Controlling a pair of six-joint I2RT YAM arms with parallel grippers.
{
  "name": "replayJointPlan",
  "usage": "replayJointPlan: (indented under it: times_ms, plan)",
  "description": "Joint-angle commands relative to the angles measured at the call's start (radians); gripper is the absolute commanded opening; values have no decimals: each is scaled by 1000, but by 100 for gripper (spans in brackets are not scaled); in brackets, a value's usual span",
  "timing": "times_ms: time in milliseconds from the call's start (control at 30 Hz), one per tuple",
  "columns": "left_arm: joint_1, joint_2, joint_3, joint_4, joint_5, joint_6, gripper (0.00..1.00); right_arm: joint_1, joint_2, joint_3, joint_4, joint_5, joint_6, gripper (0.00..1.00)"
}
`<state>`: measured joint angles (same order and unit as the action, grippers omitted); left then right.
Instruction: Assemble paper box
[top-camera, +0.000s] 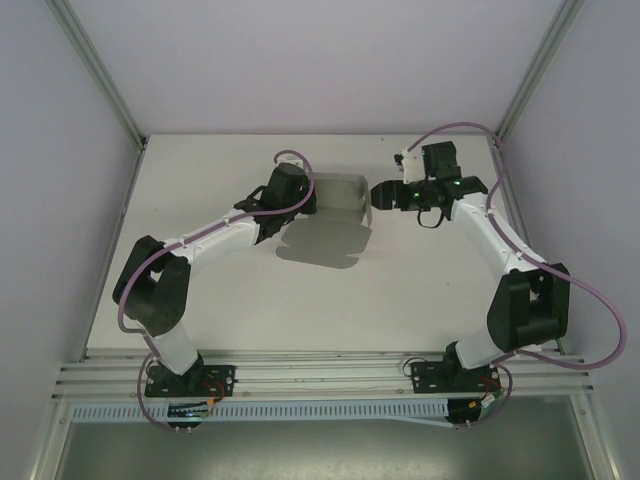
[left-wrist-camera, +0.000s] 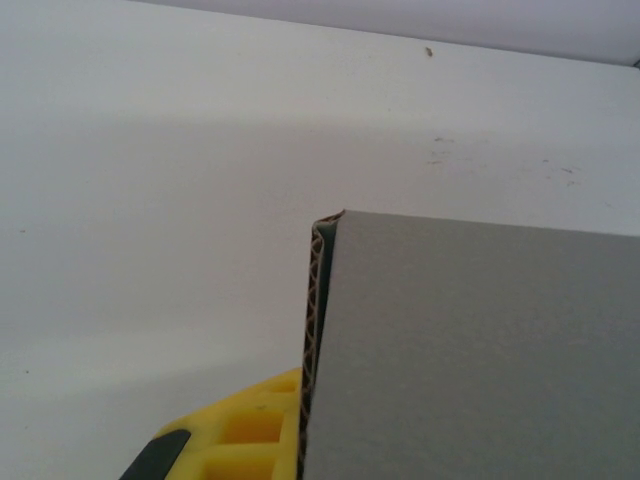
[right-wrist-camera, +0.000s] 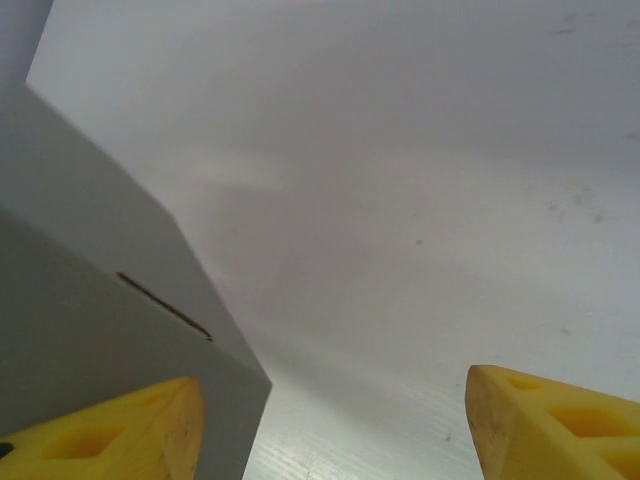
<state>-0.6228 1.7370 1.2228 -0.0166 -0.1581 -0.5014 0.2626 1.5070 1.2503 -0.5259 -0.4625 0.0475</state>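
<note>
Pale lavender walls (top-camera: 300, 60) and an aluminium frame are enclosing a white tabletop (top-camera: 420, 300). Above its far middle a small rectangular grey paper box of corrugated board (top-camera: 338, 190) is hanging clear of the surface with its open lid flap spreading just in front of it. The left fingers (left-wrist-camera: 245, 440), yellow and ribbed, are holding the box at its left end. In the left wrist view one finger is lying right beside the fluted cut edge of the grey wall (left-wrist-camera: 470, 350) and the other is hidden behind the board, so I am judging from the lifted box that they are clamped on it. The right fingers (right-wrist-camera: 560, 420) are standing wide apart and holding nothing; the box's right end (right-wrist-camera: 80, 300) is sitting just beside one of them, not between the pair. The folding is looking still unfinished, and the step in hand is probably closing or tucking the right end while the left arm is steadying the body. The next move is calling for the right fingers to come squarely onto that end and press without crushing the thin wall or twisting it out of the left grip. No brand, label or writing is showing; only a thin dark slit (right-wrist-camera: 165, 305) is marking the grey face.
</note>
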Motion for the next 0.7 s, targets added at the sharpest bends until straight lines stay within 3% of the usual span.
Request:
replayJointPlan:
  times_ms: [0, 167, 267, 433, 667]
  plan:
    - [-2, -6, 32, -27, -31, -21, 0, 62, -10, 28, -48, 57, 30, 69]
    - [-2, -11, 23, -21, -22, -21, 0, 97, -26, -6, 35, 131, 74, 68]
    - [-2, -14, 16, -5, -3, -13, 0, 98, -25, -25, 81, 68, 63, 68]
    - [-2, -12, 16, -9, -20, -3, 0, 112, 5, 13, 1, -123, -31, 66]
    - [-2, -4, 22, 0, 8, 6, 0, 113, -12, 18, -20, -128, -77, 65]
